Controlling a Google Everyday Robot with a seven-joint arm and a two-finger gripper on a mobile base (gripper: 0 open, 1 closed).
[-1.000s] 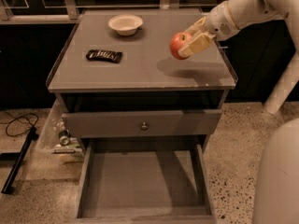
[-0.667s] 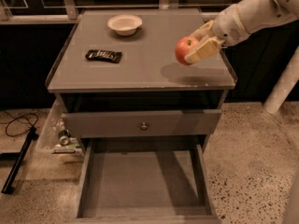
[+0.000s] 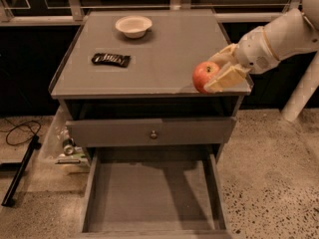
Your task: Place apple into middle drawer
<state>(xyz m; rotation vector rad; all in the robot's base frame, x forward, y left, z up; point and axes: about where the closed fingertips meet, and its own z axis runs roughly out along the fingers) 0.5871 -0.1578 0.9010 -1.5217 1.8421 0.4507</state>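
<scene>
The red apple [image 3: 203,75] with yellowish patches is held in my gripper [image 3: 217,73], above the front right corner of the cabinet top. My gripper's pale fingers [image 3: 227,78] are shut on the apple's right side, and my white arm reaches in from the right. The middle drawer [image 3: 152,195] is pulled out below, a shallow grey tray with low side walls and a bare floor. It lies well below and to the left of the apple.
A white bowl [image 3: 133,25] and a dark snack packet [image 3: 110,59] lie on the cabinet top [image 3: 149,49]. A shut drawer with a round knob [image 3: 153,133] sits above the open one. Cables and clutter [image 3: 67,151] lie on the floor at left.
My gripper has carried the apple forward and to the right, from over the cabinet top's right side to its front right corner.
</scene>
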